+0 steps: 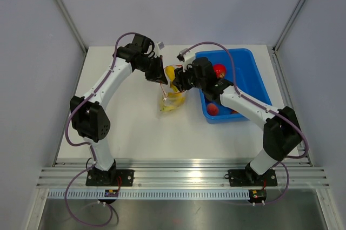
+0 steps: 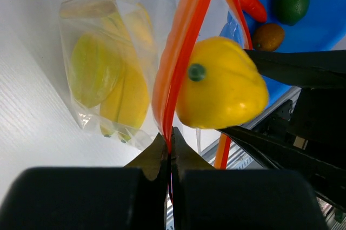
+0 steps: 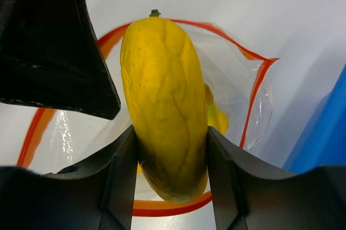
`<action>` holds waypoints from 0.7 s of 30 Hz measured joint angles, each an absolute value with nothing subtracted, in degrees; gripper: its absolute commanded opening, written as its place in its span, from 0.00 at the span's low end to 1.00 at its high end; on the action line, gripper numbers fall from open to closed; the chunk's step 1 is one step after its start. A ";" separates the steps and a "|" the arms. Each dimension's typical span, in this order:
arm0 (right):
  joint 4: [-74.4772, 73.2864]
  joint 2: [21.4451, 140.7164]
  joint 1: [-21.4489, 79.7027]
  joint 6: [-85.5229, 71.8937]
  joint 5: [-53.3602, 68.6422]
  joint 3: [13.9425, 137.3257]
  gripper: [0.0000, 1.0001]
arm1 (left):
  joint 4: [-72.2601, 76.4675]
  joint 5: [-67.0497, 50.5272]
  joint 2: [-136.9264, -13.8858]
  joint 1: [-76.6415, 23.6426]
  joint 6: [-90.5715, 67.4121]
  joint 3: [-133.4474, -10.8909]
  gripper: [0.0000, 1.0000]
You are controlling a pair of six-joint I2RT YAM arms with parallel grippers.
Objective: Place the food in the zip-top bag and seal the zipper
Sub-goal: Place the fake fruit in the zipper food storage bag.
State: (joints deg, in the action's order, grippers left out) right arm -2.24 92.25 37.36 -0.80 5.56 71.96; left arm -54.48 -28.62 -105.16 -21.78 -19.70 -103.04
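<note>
- Top external: the left gripper [image 1: 161, 76] and right gripper [image 1: 179, 80] meet just above frame centre, over the white worktop [image 1: 130, 127].
- The food [image 1: 172, 72] shows as a yellow patch between them.
- The zip-top bag [image 1: 178, 97] hangs below the pair. It is clear and crinkled, with yellow pieces [image 1: 172, 107] inside.
- A blue bin [image 1: 246, 62] sits just right of the bag, with a red tomato [image 1: 219, 70] in it. How the jaws stand cannot be read from this view.
- Left wrist: the left gripper [image 2: 170, 149], at bottom centre, has its fingers pressed together on the zipper [image 2: 183, 41]. The zipper is a thin orange-red strip running from the fingertips to the top edge.
- The food [image 2: 224, 92] lies right of the strip, touching it. It is plump, smooth and yellow, with a small dark-green stub facing the camera.
- The right gripper's black fingers lie above and below the food.
- The bag body, at frame left, holds the yellow pieces, one paler and greenish. The bin at upper right holds a lime [image 2: 291, 0].
- Right wrist: the right gripper is clamped on the food [image 3: 165, 95], one finger [image 3: 121, 176] on each flank of its lower half.
- The food is oblong and yellow with faint brownish veining, and the green stub is at the top.
- The zipper [image 3: 162, 209] loops open and frames the food. Whether the tip is inside the mouth cannot be told.
- The left gripper's black body fills the upper left, at the mouth's rim.
</note>
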 measured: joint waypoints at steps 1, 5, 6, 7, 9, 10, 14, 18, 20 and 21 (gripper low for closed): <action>-3.09 92.55 37.41 -0.56 5.39 72.20 0.51 | -54.48 -28.64 -105.16 -21.78 -19.70 -103.04 0.00; -7.20 95.35 37.43 0.23 3.42 74.08 0.50 | -54.50 -28.71 -105.16 -21.78 -19.68 -103.04 0.00; -8.34 96.03 37.43 0.36 2.63 74.48 0.50 | -54.50 -28.73 -105.16 -21.78 -19.68 -103.13 0.00; -9.54 96.62 37.45 0.51 2.04 74.74 0.50 | -54.43 -28.75 -105.16 -21.78 -19.68 -103.15 0.00; -11.44 97.43 37.45 0.80 0.86 75.00 0.50 | -54.48 -28.75 -105.14 -21.78 -19.68 -103.26 0.00; -12.51 97.73 37.45 0.93 0.36 75.29 0.51 | -54.52 -28.80 -105.14 -21.78 -19.68 -103.37 0.00; -17.19 99.24 37.45 1.28 -1.48 78.26 0.61 | -54.43 -29.23 -105.06 -21.78 -19.66 -103.83 0.00; -19.97 99.94 37.50 1.13 -1.89 81.89 0.80 | -54.43 -29.71 -105.06 -21.78 -19.68 -103.90 0.00; -20.21 99.92 37.63 1.15 -1.87 83.02 0.82 | -54.43 -29.87 -105.06 -21.78 -19.68 -103.90 0.00; -20.29 99.92 37.78 1.10 -1.83 83.37 0.82 | -54.41 -29.93 -105.06 -21.78 -19.68 -103.90 0.00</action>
